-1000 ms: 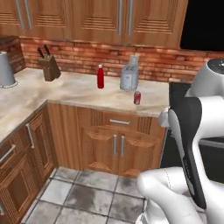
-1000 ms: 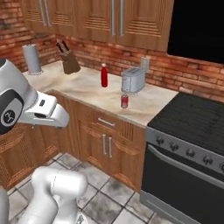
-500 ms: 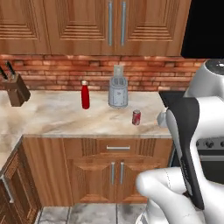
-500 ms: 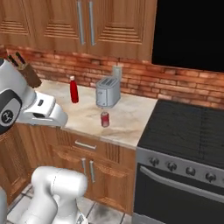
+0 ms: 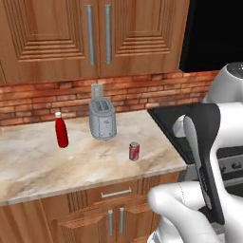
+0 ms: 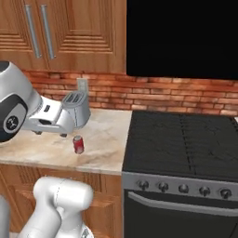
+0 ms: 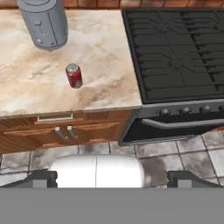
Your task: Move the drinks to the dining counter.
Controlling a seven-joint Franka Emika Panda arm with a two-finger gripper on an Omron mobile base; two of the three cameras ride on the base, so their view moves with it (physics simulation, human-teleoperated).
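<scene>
soda can (image 7: 74,75): sitting near the worktop's (image 5: 38,163) front edge, in front of the toaster (image 5: 102,119)
red bottle (image 5: 60,130): standing further left
my jaws: hanging wide open, holding nothing
step: I'm guessing pickup hasn't started, reaching down for the can comes next

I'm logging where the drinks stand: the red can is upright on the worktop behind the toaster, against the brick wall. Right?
Not quite. The red can stands upright on the worktop, but in front of the toaster, toward the counter's front edge and away from the brick wall. The left base view shows this.
</scene>
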